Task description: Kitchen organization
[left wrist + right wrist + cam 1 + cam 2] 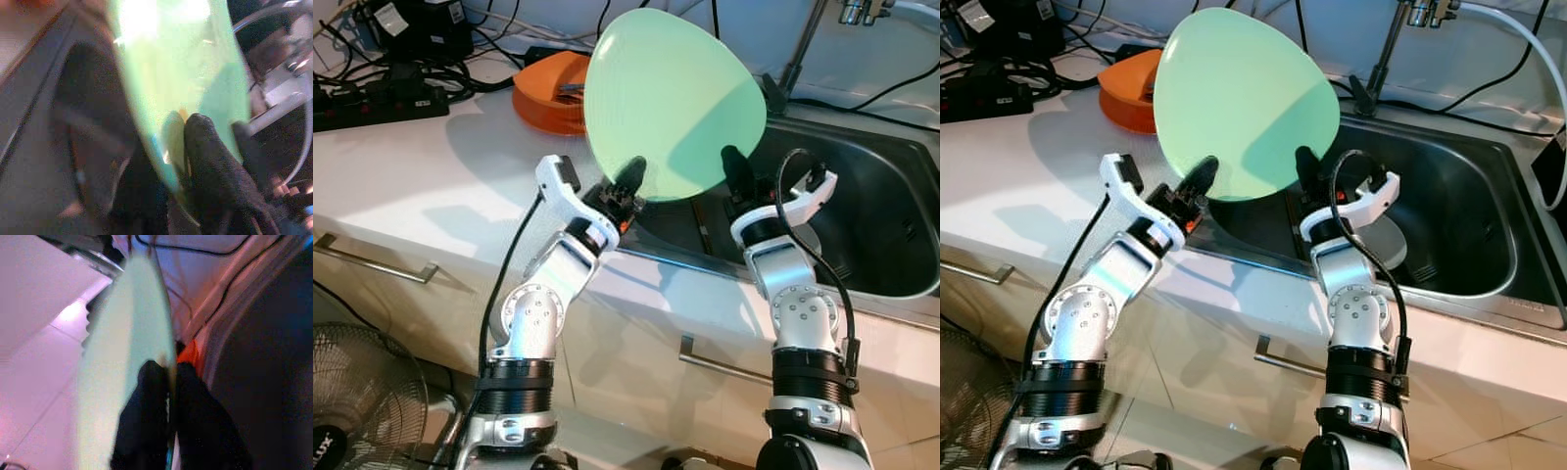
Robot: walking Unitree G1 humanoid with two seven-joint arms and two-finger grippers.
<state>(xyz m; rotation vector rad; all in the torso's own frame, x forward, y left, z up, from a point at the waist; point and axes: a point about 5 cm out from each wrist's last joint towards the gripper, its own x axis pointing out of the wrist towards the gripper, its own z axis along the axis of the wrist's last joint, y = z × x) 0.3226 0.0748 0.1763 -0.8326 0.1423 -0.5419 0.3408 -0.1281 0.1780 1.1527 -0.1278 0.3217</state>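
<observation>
A white table (421, 166) runs beside a steel sink (871, 196). Above the sink's near edge, the green plate (671, 103) stands tilted up. The left hand (628, 184) and right hand (736, 176) are each clamped on its lower rim, seemingly equally near.

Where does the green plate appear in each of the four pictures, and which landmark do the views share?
Left eye view: green plate upper centre, raised above the counter edge.
Right eye view: upper centre-left.
Left wrist view: tilted band, top to lower middle.
Right wrist view: edge-on, centre.
Shared landmark: the orange dish behind the plate.
</observation>
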